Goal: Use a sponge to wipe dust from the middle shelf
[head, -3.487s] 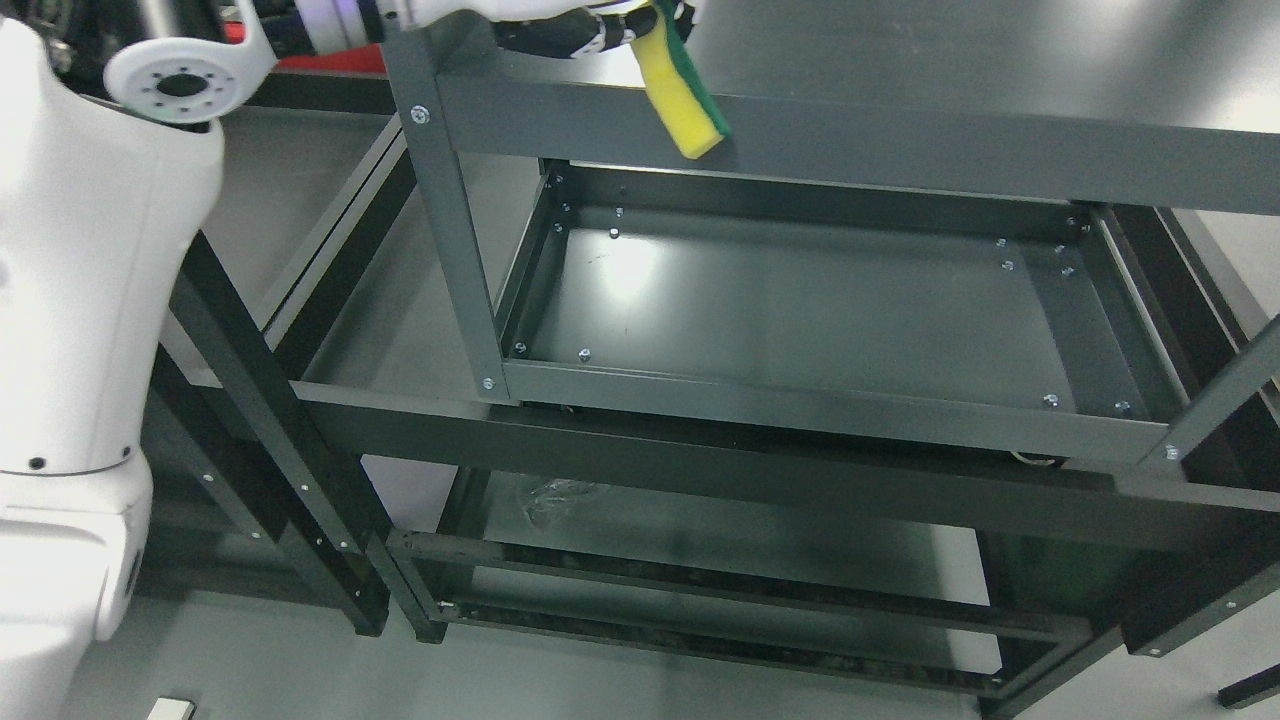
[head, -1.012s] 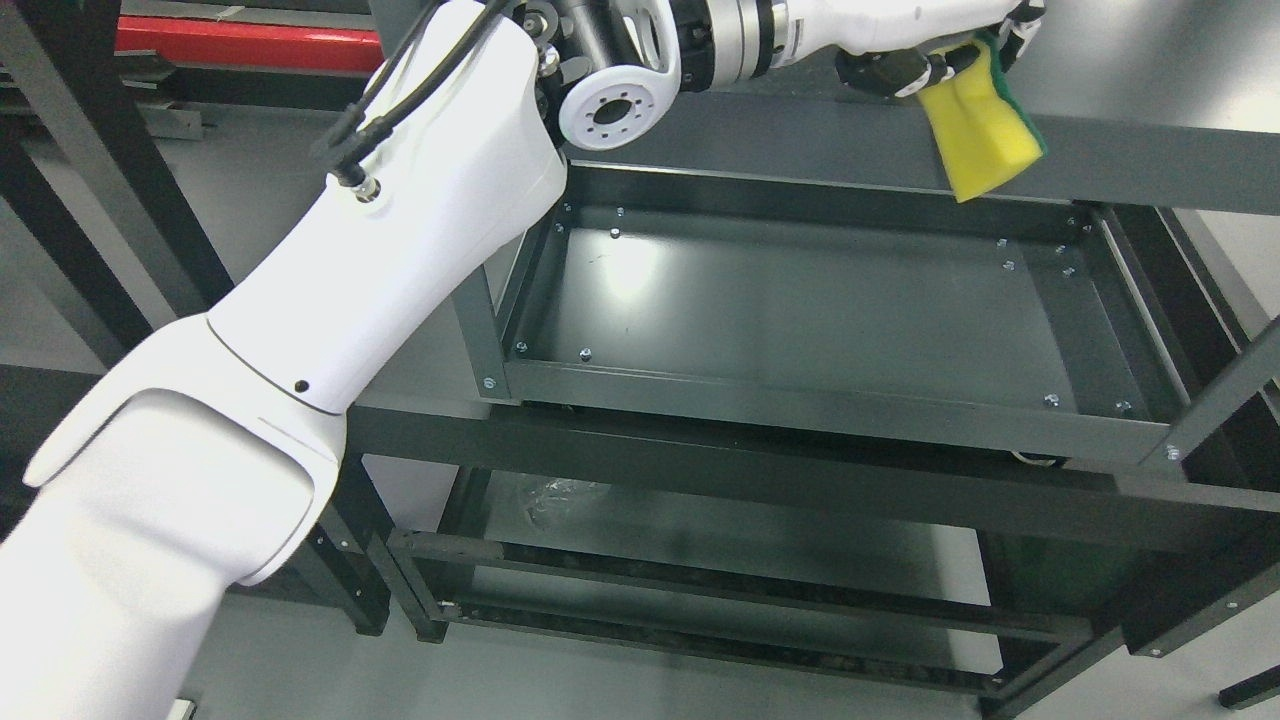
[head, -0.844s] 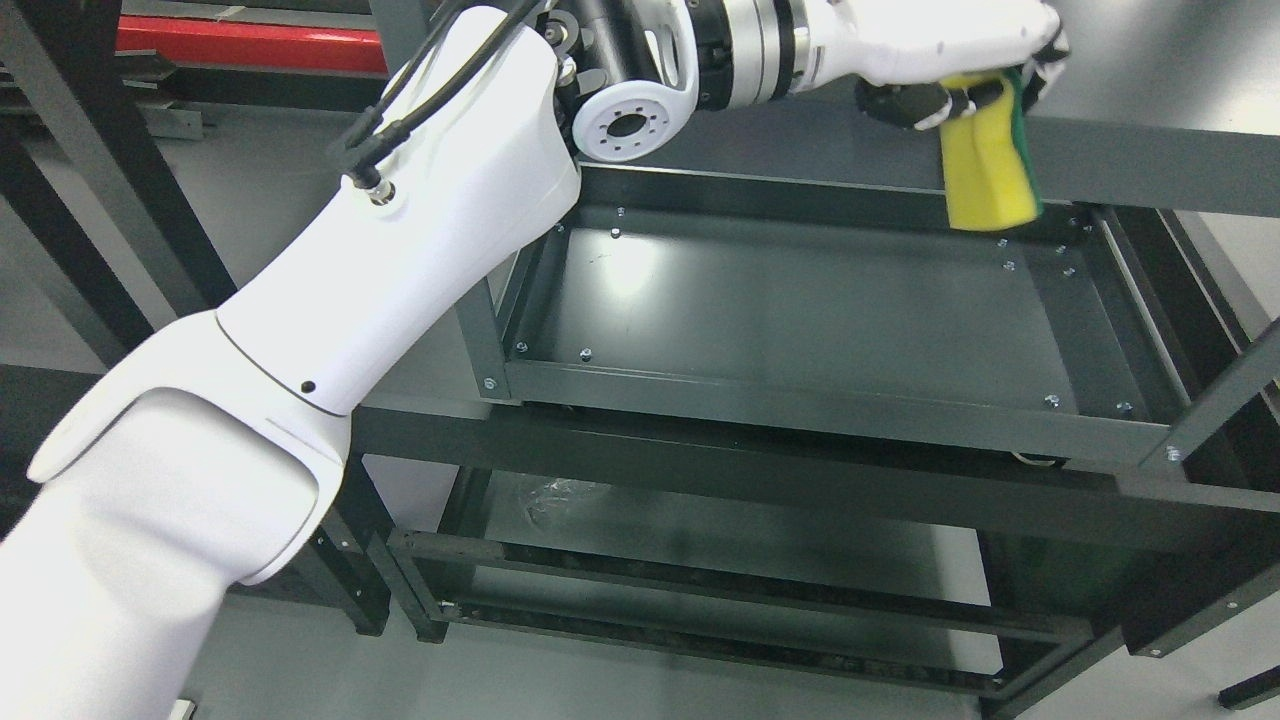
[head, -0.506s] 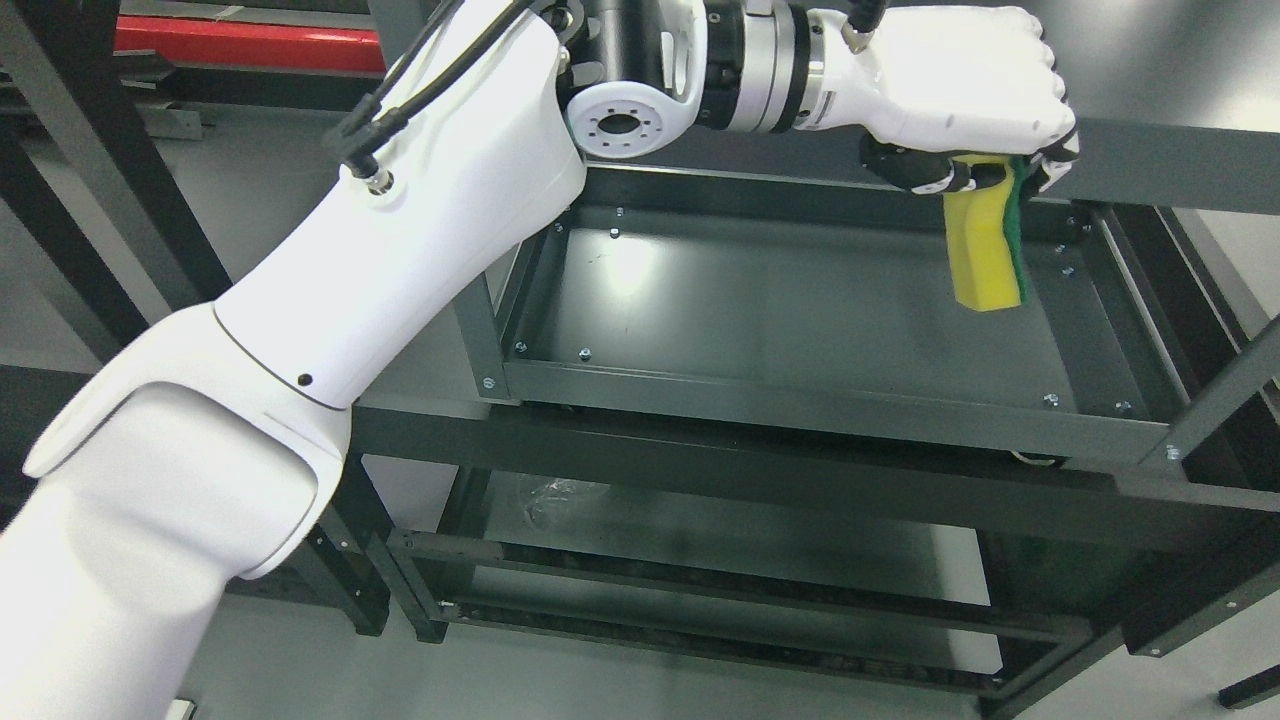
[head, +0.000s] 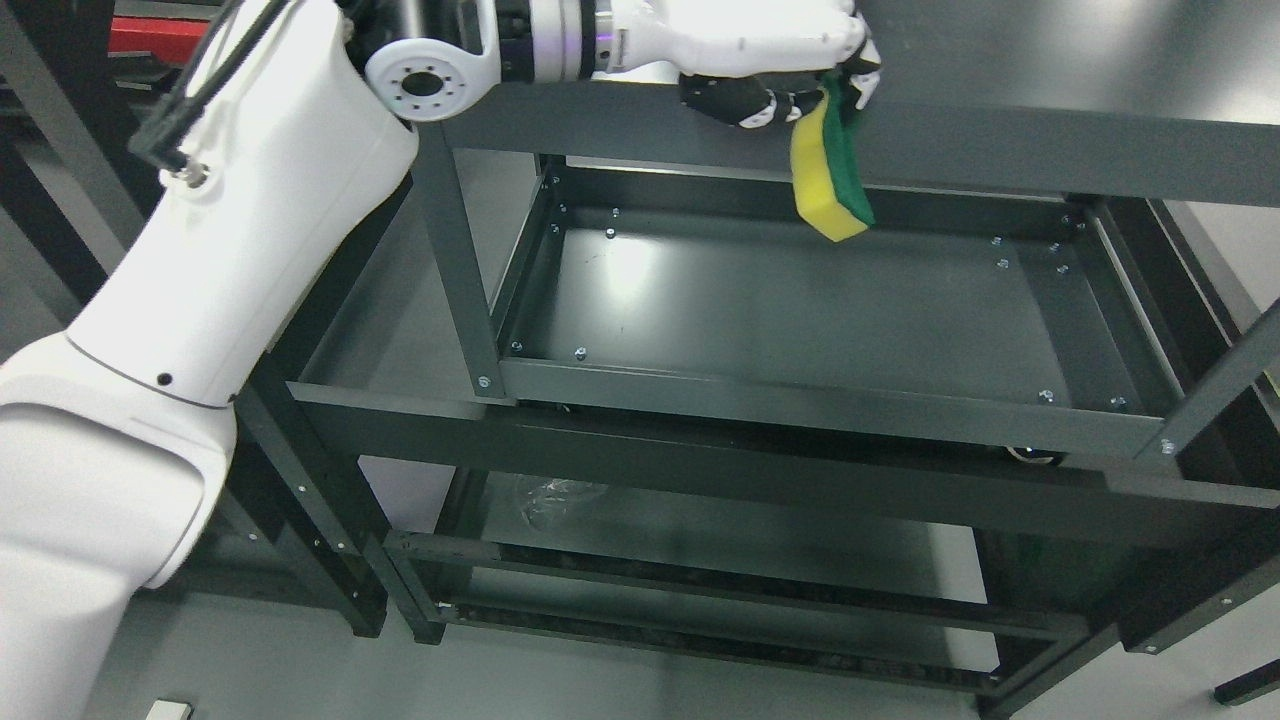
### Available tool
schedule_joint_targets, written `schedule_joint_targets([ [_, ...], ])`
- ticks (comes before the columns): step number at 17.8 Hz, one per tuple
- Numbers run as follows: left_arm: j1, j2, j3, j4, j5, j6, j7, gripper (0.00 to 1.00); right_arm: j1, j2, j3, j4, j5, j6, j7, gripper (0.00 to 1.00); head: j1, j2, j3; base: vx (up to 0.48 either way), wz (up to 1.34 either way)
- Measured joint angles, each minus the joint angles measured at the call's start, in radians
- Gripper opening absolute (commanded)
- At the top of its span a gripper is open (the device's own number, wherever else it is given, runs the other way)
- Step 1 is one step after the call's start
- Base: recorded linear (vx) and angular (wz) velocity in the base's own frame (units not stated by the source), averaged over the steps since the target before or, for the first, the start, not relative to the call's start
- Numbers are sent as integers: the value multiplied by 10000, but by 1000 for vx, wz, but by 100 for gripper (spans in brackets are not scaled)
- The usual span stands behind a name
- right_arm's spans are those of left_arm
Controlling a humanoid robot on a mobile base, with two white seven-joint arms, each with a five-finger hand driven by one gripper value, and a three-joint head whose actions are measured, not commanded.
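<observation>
- Our left hand [head: 770,60] grips the sponge [head: 828,178], hanging above the middle shelf [head: 800,310].
- We judge wiping not yet begun; sponge isn't touching.

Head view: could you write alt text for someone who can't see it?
A white robot's left hand grips a yellow-and-green sponge that hangs down in front of a dark grey metal rack's top rail, above its middle shelf.
</observation>
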Motion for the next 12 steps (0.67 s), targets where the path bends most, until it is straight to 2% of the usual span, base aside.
schedule_joint_targets([
  [6,920,1377,1043,-799,1932,11,-731,1,-3,0,0,0,0,0,0,100,0,-1,0,1,5],
  [9,1236,1458,1198,-1056,2874,16,-728,1,-3,0,0,0,0,0,0,100,0,-2,0,-1,5],
  [12,1528,1159,1299,-1241,3611,20,-520,1,-4,0,0,0,0,0,0,100,0,-2,0,0,0],
])
